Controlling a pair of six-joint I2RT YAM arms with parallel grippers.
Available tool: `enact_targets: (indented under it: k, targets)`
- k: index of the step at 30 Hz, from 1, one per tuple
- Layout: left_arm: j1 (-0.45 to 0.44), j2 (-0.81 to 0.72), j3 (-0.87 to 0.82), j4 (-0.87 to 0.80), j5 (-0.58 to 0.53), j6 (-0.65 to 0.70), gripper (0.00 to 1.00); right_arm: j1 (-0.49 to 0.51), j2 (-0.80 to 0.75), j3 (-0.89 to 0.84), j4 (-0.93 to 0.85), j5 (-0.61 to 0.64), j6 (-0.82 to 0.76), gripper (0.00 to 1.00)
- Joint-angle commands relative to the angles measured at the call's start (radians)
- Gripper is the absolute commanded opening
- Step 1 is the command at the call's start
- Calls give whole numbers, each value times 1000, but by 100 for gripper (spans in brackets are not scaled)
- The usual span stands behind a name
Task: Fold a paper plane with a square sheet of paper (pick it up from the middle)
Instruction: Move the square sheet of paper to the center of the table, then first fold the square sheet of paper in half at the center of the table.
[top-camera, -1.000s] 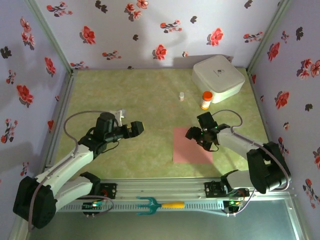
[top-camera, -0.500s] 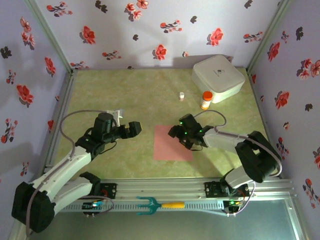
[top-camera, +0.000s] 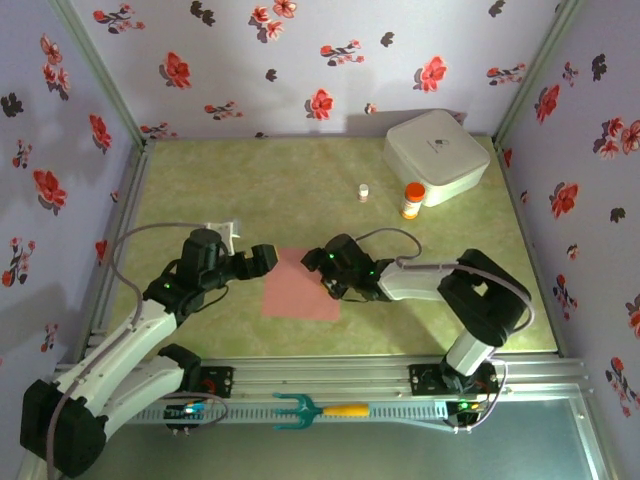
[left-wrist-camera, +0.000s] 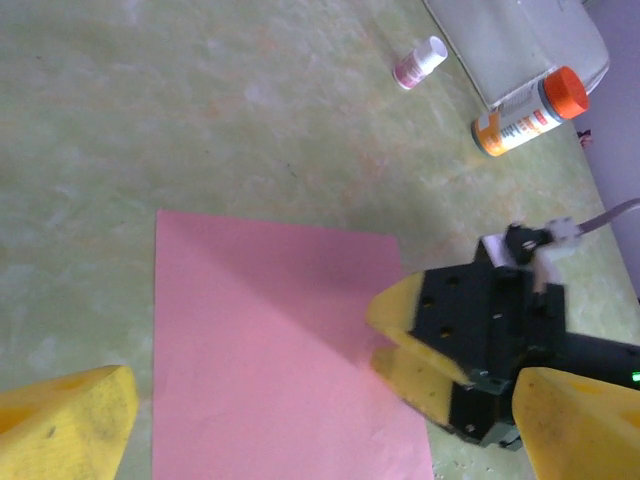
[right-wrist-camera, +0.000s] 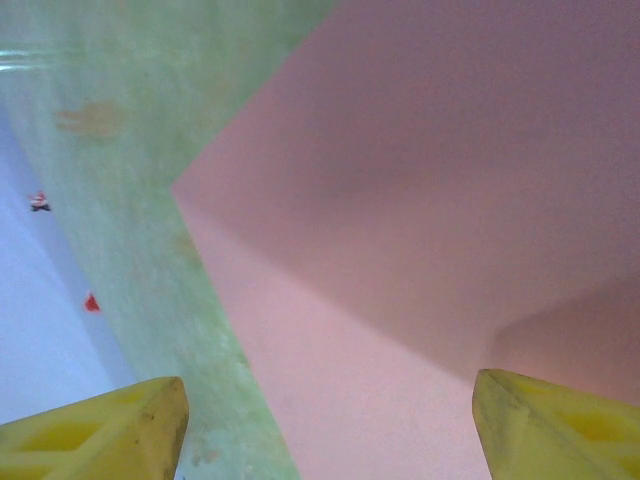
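At mid-tabletop (top-camera: 250, 190), the square sheet of paper (top-camera: 298, 288) is shown unfolded; the right end effector (top-camera: 325, 268) is poised at its right edge, the left end effector (top-camera: 268, 257) beside its left edge, both with fingers apart; folding is judged not yet begun; a pick-up from the middle is called for next.

Overhead looks down; 2 wrist views (close) share the sheet (left-wrist-camera: 270, 330).

The flat salmon-pink square sheet of paper (left-wrist-camera: 270, 340) is lying on the mottled green mat (left-wrist-camera: 200, 110). The black, yellow-fingered right gripper (left-wrist-camera: 395, 340) is reaching over the sheet's right edge. The left gripper (left-wrist-camera: 320, 425) is hovering with its yellow fingers spread wide. An orange-capped bottle (left-wrist-camera: 525, 115) is sitting beside a white box (left-wrist-camera: 510, 40)
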Motion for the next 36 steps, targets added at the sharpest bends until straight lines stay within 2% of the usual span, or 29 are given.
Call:
enact_targets:
  k: [1,5,9,13,17,19,25,36]
  targets:
    - [7,23,44,-47,23,24,92,-16,-149,-10,-42,83,-98,77]
    - [-25,131,120,-111,29,34,82,-59,-281,-30,-229,154,-175,78]
    - [-123,316,264,-248,-68,41,75,-131,-401,-76,-413,200,-239,81]
    - [-233,520,421,-373,-173,22,71,-180,-517,-150,-463,212,-276,85]
    - [-294,704,571,-499,-228,7,71,-215,-625,-229,-459,204,-285,92]
    - [-315,782,645,-565,-247,1,71,-223,-662,-252,-450,185,-309,99]
    - [-340,949,765,-647,-249,-62,73,-231,-682,-247,-465,141,-380,99]
    - [-355,1074,829,-666,-224,-130,79,-234,-635,-229,-459,105,-405,99]
